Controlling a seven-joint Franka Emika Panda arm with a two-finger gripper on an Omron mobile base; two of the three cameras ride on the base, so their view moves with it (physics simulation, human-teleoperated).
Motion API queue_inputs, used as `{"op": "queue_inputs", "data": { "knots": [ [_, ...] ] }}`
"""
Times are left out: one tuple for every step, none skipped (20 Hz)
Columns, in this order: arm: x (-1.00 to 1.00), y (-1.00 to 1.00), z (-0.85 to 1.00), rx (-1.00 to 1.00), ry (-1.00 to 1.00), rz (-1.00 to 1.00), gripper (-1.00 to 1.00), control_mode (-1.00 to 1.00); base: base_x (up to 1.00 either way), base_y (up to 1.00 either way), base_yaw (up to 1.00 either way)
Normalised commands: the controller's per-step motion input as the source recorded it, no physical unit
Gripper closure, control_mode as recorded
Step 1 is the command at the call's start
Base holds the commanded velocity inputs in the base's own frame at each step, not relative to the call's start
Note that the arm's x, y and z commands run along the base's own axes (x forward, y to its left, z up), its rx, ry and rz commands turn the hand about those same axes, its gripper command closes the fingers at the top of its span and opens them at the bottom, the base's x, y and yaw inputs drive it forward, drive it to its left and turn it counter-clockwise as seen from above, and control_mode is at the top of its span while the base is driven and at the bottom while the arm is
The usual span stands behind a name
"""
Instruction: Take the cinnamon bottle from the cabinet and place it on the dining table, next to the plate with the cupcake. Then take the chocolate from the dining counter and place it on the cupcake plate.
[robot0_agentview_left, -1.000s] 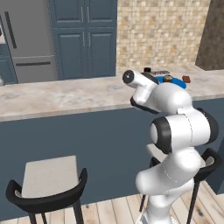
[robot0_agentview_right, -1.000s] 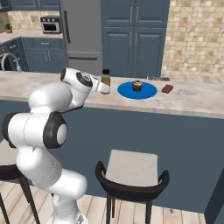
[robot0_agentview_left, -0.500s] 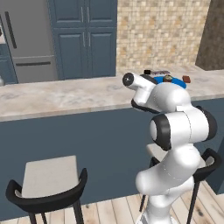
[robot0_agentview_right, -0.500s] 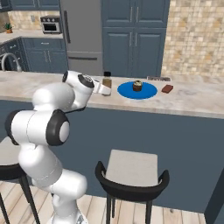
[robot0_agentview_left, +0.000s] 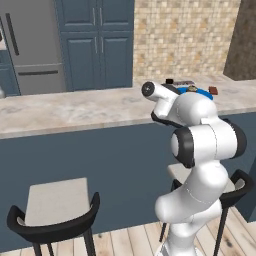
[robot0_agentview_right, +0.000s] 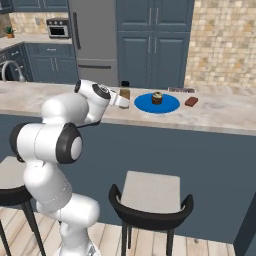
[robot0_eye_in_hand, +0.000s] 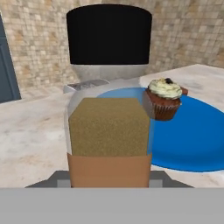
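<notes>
The small amber-brown cinnamon bottle with the black cap (robot0_eye_in_hand: 108, 113) stands upright between the jaws, closed on it; over the last second the gripper (robot0_agentview_right: 123, 102) has barely shifted. It sits just beside the flat bright blue plate (robot0_agentview_right: 167, 105) carrying the brown cupcake (robot0_eye_in_hand: 165, 99), beyond the jaws. Release looks due next.

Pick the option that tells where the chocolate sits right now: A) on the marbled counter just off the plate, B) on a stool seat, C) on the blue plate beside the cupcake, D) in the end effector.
A: the chocolate lies on the dining counter, just past the plate rim, while the cupcake stands alone on the plate.
</notes>
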Motion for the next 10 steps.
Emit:
{"op": "queue_inputs", "data": {
  "knots": [
    [0.01,-0.10,-0.20,0.00,0.00,0.00,1.00,-1.00,0.00,0.00,0.00],
    [0.00,-0.08,-0.22,0.00,0.00,0.00,1.00,-1.00,0.00,0.00,0.00],
    [0.00,-0.03,-0.28,0.00,0.00,0.00,1.00,-1.00,0.00,0.00,0.00],
    [0.00,-0.01,-0.28,0.00,0.00,0.00,1.00,-1.00,0.00,0.00,0.00],
    [0.00,0.00,-0.31,0.00,0.00,0.00,1.00,-1.00,0.00,0.00,0.00],
    [0.00,0.00,-0.28,0.00,0.00,0.00,1.00,-1.00,0.00,0.00,0.00],
    [0.00,0.00,-0.31,0.00,0.00,0.00,1.00,-1.00,0.00,0.00,0.00],
    [0.00,0.00,-0.30,0.00,0.00,0.00,1.00,-1.00,0.00,0.00,0.00],
    [0.00,0.00,-0.32,0.00,0.00,0.00,1.00,-1.00,0.00,0.00,0.00],
    [0.02,0.00,-0.32,0.00,0.00,0.00,1.00,-1.00,0.00,0.00,0.00]
  ]
}}
